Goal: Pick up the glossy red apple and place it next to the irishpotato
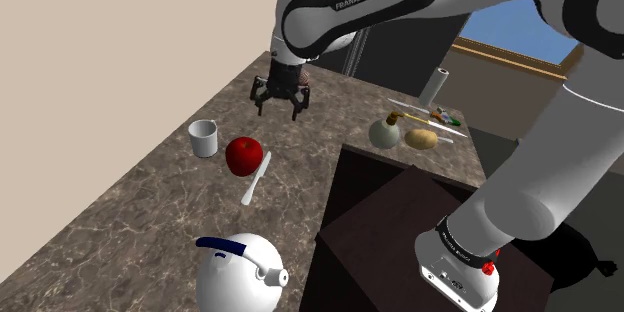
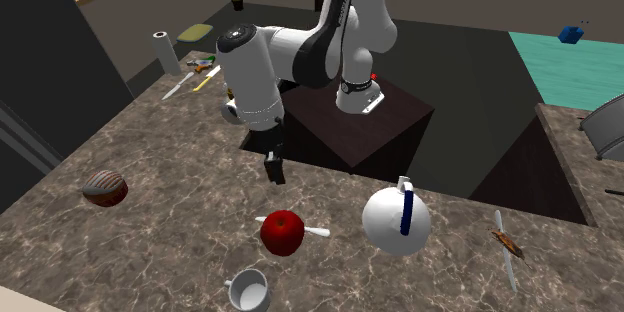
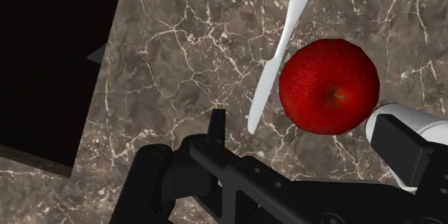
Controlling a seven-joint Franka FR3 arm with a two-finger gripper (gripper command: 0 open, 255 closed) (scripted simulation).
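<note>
White lettering reads FRANKA EMIKA on the arm [image 1: 350, 5]. The glossy red round apple [image 1: 244, 155], stem dimple showing, lies on the brown marbled countertop [image 1: 130, 210] just beside a white knife [image 1: 256, 178]. In the shoulder view it sits at seven o'clock from the black gripper [image 1: 278, 110], whose fingers stand apart, clasping nothing. An upright white mug [image 1: 204, 137] stands at the apple's ten o'clock, and the tan potato [image 1: 421, 139] at its three o'clock

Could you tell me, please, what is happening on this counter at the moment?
The white Franka arm holds its end effector open above the marbled counter, near the red apple, gripping nothing. The apple lies on the counter beside a white knife, not yet picked up. The potato sits farther along the counter, apart from it.
</note>
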